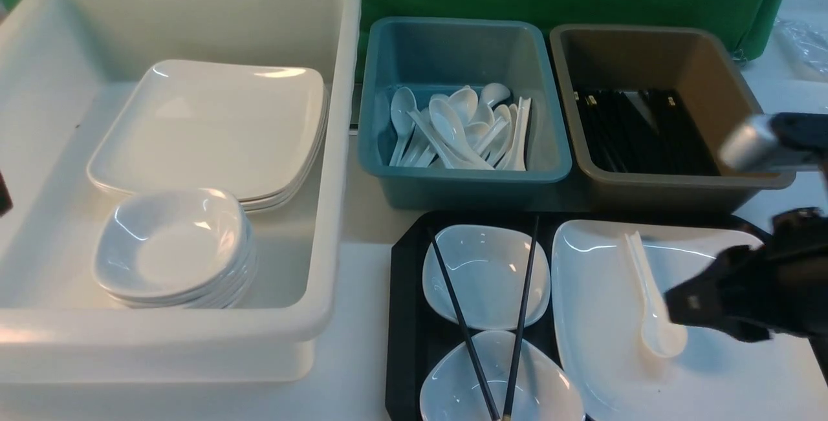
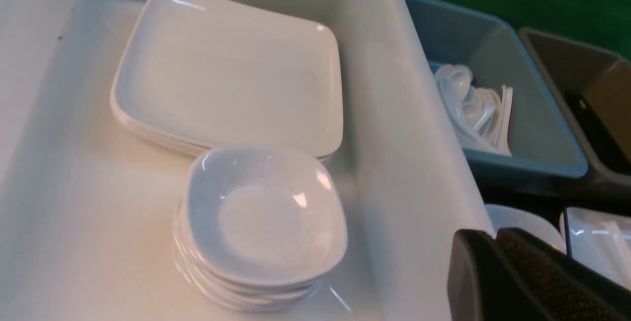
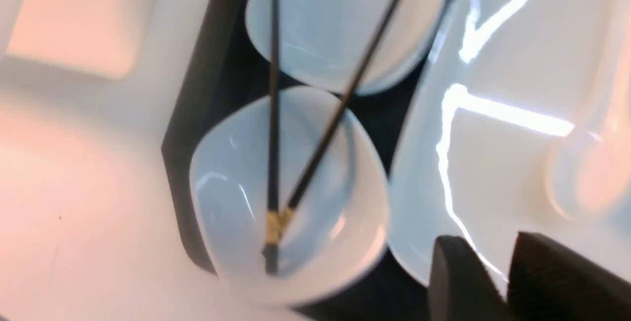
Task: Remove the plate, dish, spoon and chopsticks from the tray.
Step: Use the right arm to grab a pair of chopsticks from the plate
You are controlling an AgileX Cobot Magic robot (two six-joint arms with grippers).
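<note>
Evidently early going: by my reading nothing had been cleared off the tray (image 1: 402, 291) yet. The plate (image 1: 601, 330) sat on its right half, with the spoon (image 1: 652, 304) lying in it, bowl end toward the robot. Two small dishes sat on the left half, far dish (image 1: 485, 266) and near dish (image 1: 453, 395), with the chopsticks (image 1: 522, 291) laid across both, their banded ends meeting over the near one. Right fingers (image 1: 711, 304) moved well above the plate's right side, in view just beside the spoon's bowl. The wrist view showed them narrowly parted, with nothing between them. Left fingers (image 2: 542, 281) hung by the white bin (image 1: 336, 149), pressed together, holding nothing. That bin held stacked plates (image 1: 213, 130) and stacked dishes (image 1: 171, 246). The teal bin (image 1: 466, 178) held stored spoons (image 1: 453, 127), and the brown bin (image 1: 647, 182) held stored chopsticks (image 1: 640, 130). All stood on the desk (image 1: 362, 259), behind or beside the tray. Left to do, as I judged: everything, meaning spoon, chopsticks, both dishes and plate. The spoon looked the likely first pick.
</note>
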